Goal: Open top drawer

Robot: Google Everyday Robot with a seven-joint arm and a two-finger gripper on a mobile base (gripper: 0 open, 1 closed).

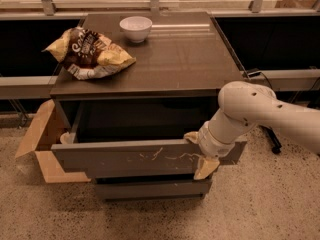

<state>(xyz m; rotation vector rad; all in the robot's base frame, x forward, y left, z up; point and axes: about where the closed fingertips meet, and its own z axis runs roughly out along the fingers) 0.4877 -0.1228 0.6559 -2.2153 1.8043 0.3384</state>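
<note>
The top drawer (130, 157) is pulled partly out of the dark cabinet; its grey-brown front carries pale scratch marks, and its dark inside shows behind the front. My gripper (201, 154) sits at the right end of the drawer front, with one pale finger (191, 137) over the top edge and another (205, 168) hanging down in front of the panel. The white arm (255, 114) reaches in from the right.
A white bowl (135, 28) and a crumpled chip bag (90, 52) lie on the cabinet top (180, 59). A shorter drawer front (150, 189) sits below. An open cardboard box (42, 144) stands at the cabinet's left. A dark stand foot (274, 143) is on the floor at right.
</note>
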